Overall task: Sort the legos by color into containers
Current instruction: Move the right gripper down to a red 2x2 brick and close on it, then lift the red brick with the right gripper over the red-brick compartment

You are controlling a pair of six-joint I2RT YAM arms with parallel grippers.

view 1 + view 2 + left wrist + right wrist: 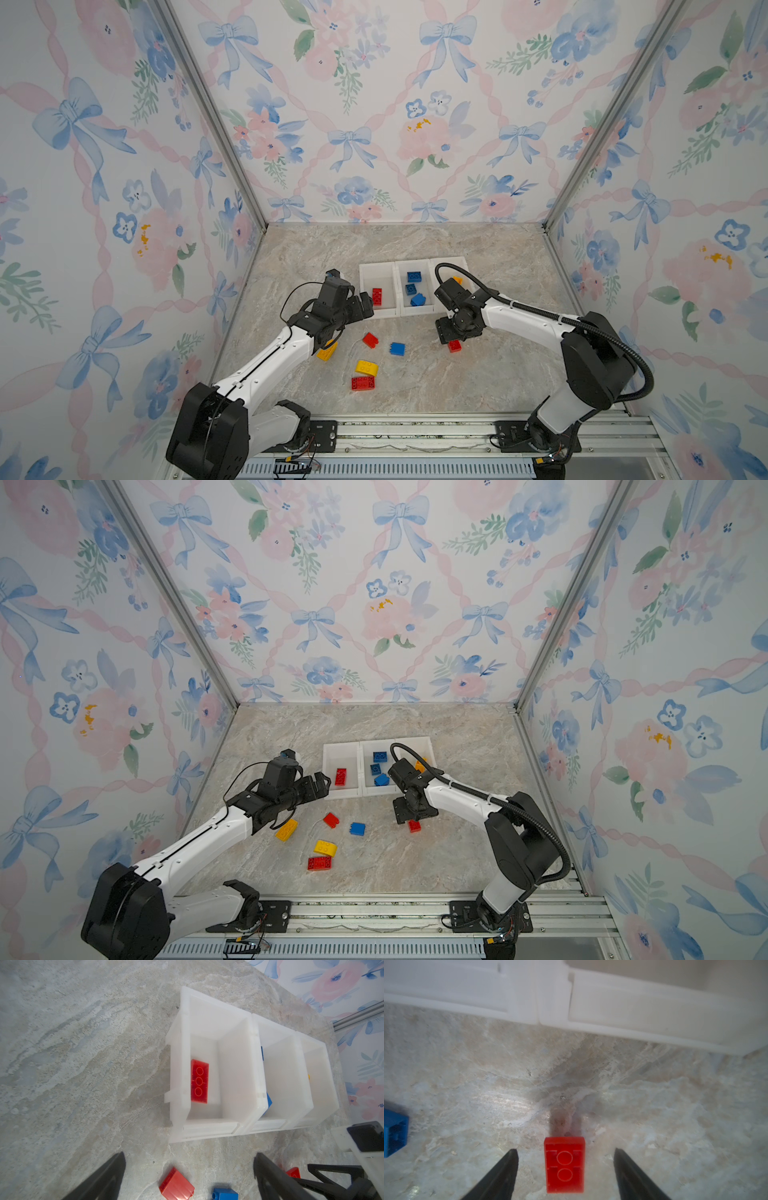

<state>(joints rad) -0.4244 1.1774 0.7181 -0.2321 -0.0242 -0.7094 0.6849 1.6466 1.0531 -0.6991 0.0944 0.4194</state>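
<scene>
In both top views: containers (376, 266) in a row toward the far edge of the bench (498, 374); long red brick (377, 296) in the left bin, blue bricks (414, 277) in the middle bin, a yellow brick (457, 279) half hidden in the right bin. Other legos (366, 367) loose nearer the front edge. Left gripper (365, 305) spread wide, empty, just beside the left bin's front corner. Right gripper (454, 338) pointing down over a small red brick (454, 347).

In the left wrist view: long red brick lying underside up.

In the right wrist view: jaws apart on either side of the small red brick, not touching it.
</scene>
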